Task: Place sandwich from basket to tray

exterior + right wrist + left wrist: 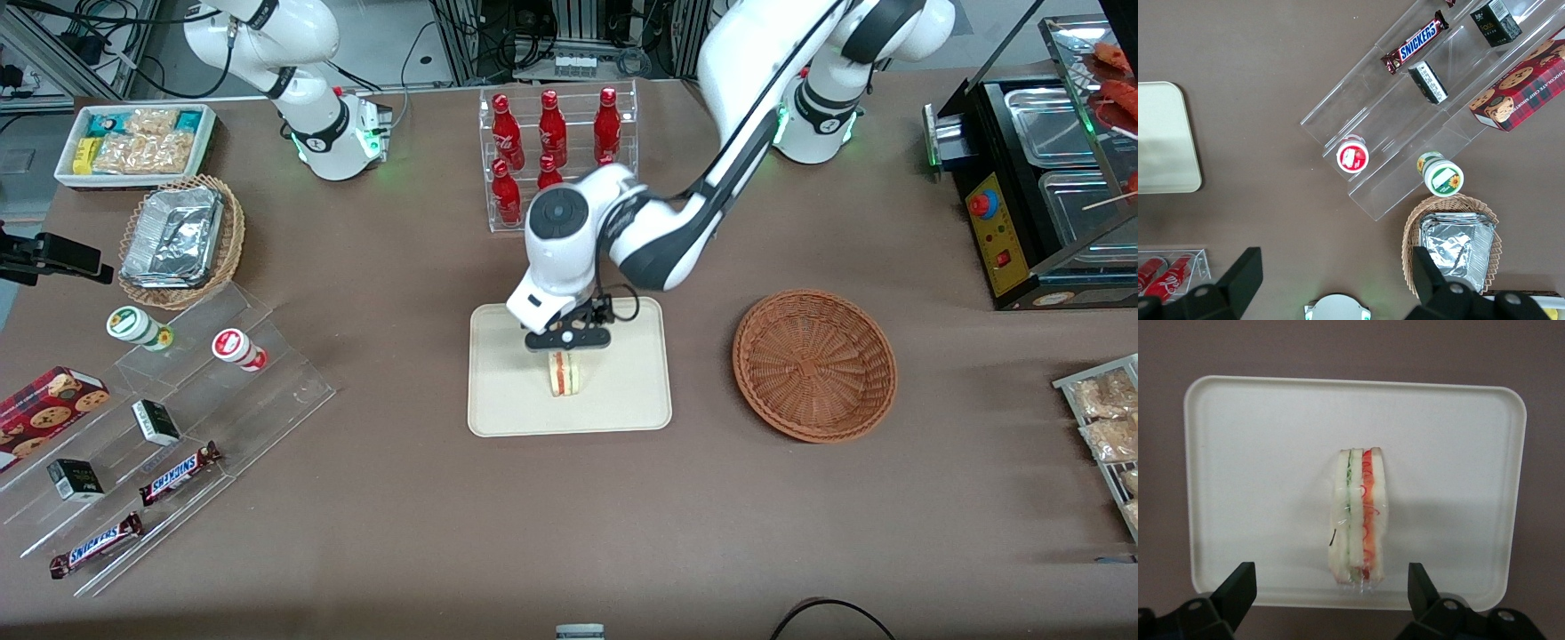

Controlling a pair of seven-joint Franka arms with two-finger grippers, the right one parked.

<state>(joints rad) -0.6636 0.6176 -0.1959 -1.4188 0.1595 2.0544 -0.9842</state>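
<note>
The sandwich (564, 373), a wrapped wedge of white bread with red and green filling, stands on edge on the cream tray (498, 409) near its middle. It shows in the left wrist view (1358, 520) resting on the tray (1245, 453). My left gripper (567, 344) hangs just above the sandwich, open and empty, with its fingers (1238, 587) wide apart on either side and not touching it. The reddish-brown wicker basket (813, 363) sits empty beside the tray, toward the working arm's end of the table.
A clear rack of red bottles (556, 142) stands farther from the front camera than the tray. Clear tiered shelves with snacks (151, 444) and a lighter wicker basket with foil containers (182, 240) lie toward the parked arm's end. A black warmer (1040, 178) stands at the working arm's end.
</note>
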